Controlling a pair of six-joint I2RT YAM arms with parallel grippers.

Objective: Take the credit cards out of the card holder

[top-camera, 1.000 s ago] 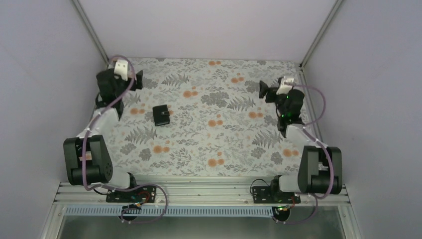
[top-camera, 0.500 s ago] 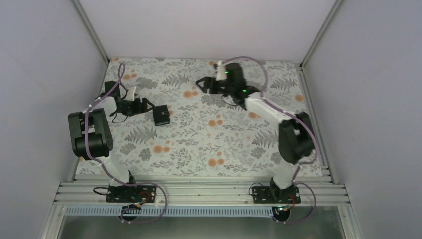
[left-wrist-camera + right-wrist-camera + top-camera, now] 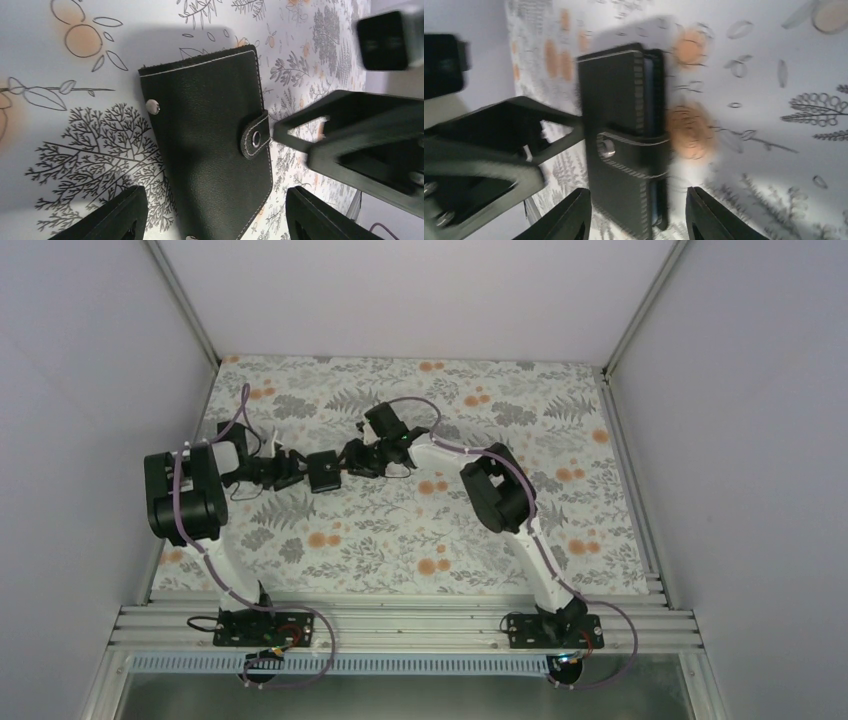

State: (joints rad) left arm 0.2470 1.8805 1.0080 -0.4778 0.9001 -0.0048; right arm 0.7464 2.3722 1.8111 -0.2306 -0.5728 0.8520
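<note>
The small flat black leather card holder (image 3: pixel 323 472) lies closed on the floral-printed tablecloth (image 3: pixel 450 530), left of centre. Its snap strap (image 3: pixel 256 136) is fastened, so no credit cards show; the blurred right wrist view gives only a blue sliver at its edge. The left gripper (image 3: pixel 216 196) and right gripper (image 3: pixel 636 195) flank it from opposite sides, both partly open and empty, probably to pin it and undo the strap

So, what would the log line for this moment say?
holder: shut, flat | left pincer: open, at holder | right pincer: open, at holder | cards: unseen
</note>
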